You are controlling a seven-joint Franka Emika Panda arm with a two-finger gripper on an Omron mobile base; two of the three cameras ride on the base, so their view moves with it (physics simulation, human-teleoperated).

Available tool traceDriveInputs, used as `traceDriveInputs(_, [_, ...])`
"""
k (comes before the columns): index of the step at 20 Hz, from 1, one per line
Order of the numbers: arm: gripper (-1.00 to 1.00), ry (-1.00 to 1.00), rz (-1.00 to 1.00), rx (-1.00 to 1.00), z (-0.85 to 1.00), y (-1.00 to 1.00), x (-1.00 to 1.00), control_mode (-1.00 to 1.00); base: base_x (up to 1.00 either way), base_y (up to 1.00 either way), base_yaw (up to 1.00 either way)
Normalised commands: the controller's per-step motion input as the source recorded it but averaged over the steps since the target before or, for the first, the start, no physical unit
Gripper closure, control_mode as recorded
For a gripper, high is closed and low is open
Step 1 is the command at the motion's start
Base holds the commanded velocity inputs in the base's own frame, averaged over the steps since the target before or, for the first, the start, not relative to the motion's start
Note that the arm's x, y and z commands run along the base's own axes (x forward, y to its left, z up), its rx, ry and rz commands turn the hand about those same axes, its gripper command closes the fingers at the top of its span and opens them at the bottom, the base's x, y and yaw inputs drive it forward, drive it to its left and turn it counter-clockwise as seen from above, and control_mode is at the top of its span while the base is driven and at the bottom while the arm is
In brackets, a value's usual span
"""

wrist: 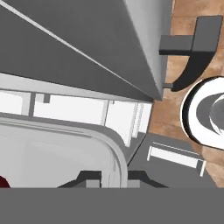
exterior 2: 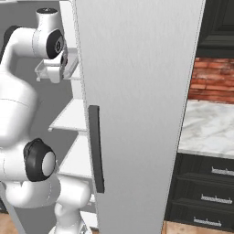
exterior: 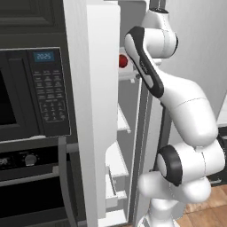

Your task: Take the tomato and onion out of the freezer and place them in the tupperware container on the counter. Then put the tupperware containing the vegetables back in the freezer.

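The freezer point(exterior: 124, 122) stands open, its white shelves beside my arm and its grey door point(exterior 2: 137, 91) with a long dark handle point(exterior 2: 95, 148) swung out. My gripper point(wrist: 114, 180) is up at an upper shelf, shut on the rounded wall of the pale tupperware container point(wrist: 87, 133), which passes between the two fingertips. The container point(exterior 2: 42, 69) also juts out beside the hand in the right base view. The deep-red tomato point(exterior: 123, 60) shows at shelf height, and a sliver of it point(wrist: 2, 182) lies inside the container. The onion is hidden. The marble counter point(exterior 2: 208, 125) lies to the right.
A black built-in oven with keypad point(exterior: 48, 88) and a lower oven point(exterior: 31, 177) fill the left. Behind the counter is a red brick wall point(exterior 2: 212, 80), with dark drawers point(exterior 2: 205, 192) beneath. White door bins point(wrist: 127, 120) and wooden floor point(wrist: 175, 109) lie below the hand.
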Motion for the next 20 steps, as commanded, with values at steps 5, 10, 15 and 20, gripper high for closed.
traceDriveInputs(5, [1.00, -0.08, 0.00, 0.00, -0.07, 0.06, 0.30, -1.00, 0.00, 0.00, 0.00])
traceDriveInputs(10, [1.00, -0.08, -0.01, 0.00, -0.13, 0.07, 0.30, -1.00, 0.00, 0.00, 0.00])
traceDriveInputs(15, [1.00, -0.03, -0.03, 0.00, -0.10, 0.09, 0.47, -1.00, 0.00, 0.00, 0.00])
traceDriveInputs(20, [1.00, -0.01, -0.04, 0.00, -0.07, 0.13, 0.55, -1.00, 0.00, 0.00, 0.00])
